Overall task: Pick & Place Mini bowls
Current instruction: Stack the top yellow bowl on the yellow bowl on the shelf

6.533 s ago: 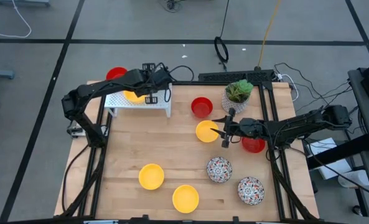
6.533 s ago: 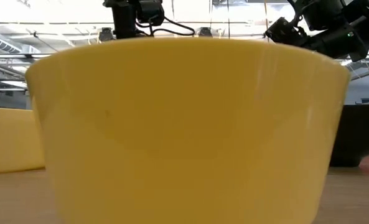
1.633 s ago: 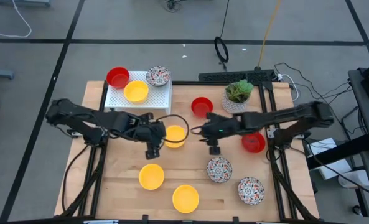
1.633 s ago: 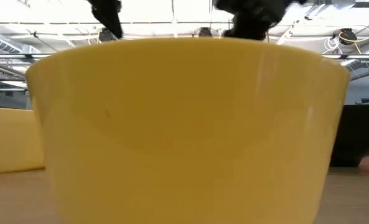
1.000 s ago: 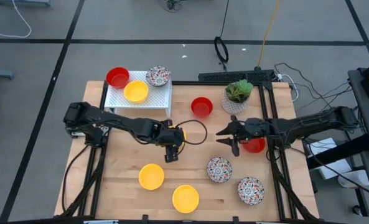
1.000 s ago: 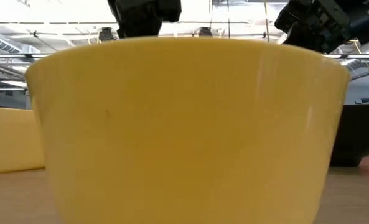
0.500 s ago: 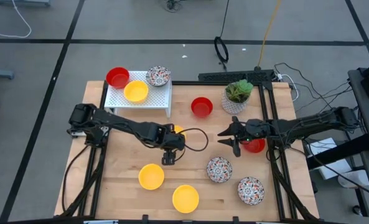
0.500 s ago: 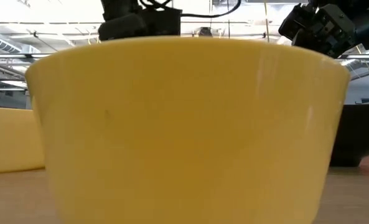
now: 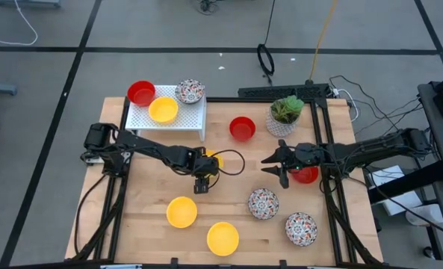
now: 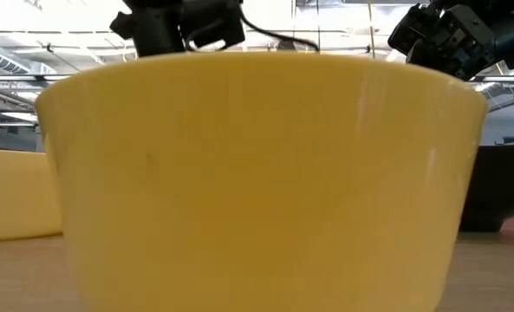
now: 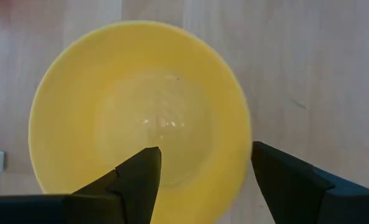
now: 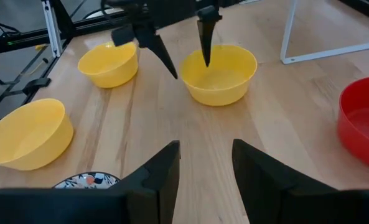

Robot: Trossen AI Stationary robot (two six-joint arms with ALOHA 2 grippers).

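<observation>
Left claw [image 9: 203,175]: stood spread wide over the mid-counter yellow bowl [image 9: 213,159]; one finger [image 11: 137,180] hung inside the rim, the other [image 11: 284,180] outside it; nothing was clamped; whether a finger touched the rim could not be told.
Right claw [image 9: 279,165]: stood parted and empty above the counter [image 9: 228,190], just beside a red bowl [image 9: 306,175] on the right side, well apart from the mid-counter yellow bowl.
Rack load: white rack [image 9: 184,119] at the far left corner carried a yellow bowl [image 9: 163,110]; a red bowl [image 9: 140,93] and a speckled bowl [image 9: 190,92] sat at its far edge.
Far side: one red bowl [image 9: 242,128] lay on the counter beside the potted plant [image 9: 285,115].
Near side: two yellow bowls [image 9: 181,212] [image 9: 222,237] lay on the near left; the nearer one filled the low view [image 10: 257,173].
Near right: two speckled bowls [image 9: 263,203] [image 9: 301,229] lay on the counter, one nearer the edge than the other.
</observation>
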